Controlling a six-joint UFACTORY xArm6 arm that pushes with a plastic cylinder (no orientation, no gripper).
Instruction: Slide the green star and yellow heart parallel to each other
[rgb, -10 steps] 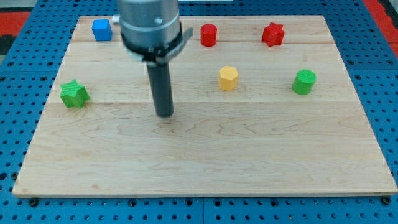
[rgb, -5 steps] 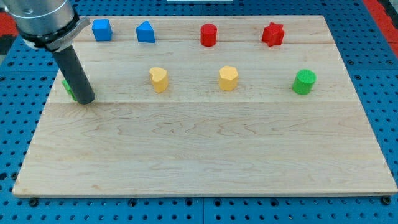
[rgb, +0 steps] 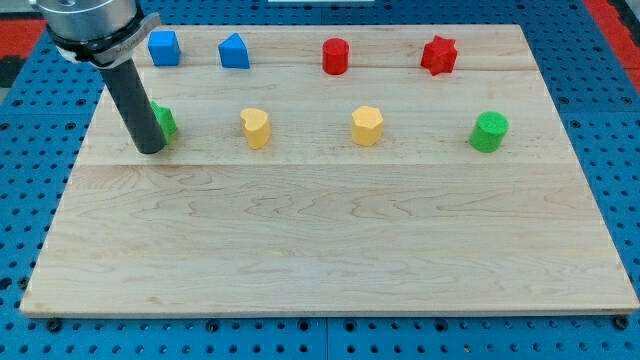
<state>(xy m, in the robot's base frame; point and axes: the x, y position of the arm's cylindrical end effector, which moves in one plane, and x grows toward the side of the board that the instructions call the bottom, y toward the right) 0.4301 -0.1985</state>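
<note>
Bench (rgb: 330, 250): pale wooden board on a blue pegboard (rgb: 620, 120).

Claw: the arm carries none; it ends in a dark rod.

My tip (rgb: 150, 150): resting on the bench at the view's left, touching the left side of the green star (rgb: 164, 122), which it partly hides.

Green star: left end of the middle row, only its right part showing.

Yellow heart (rgb: 257, 128): middle row, to the right of the green star, apart from it.

Yellow block (rgb: 367, 125): middle row, further right; shape unclear.

Green cylinder (rgb: 489, 132): right end of the middle row.

Top row, left to right: blue cube (rgb: 163, 47), blue block (rgb: 234, 51), red cylinder (rgb: 336, 56), red star (rgb: 438, 55).
</note>
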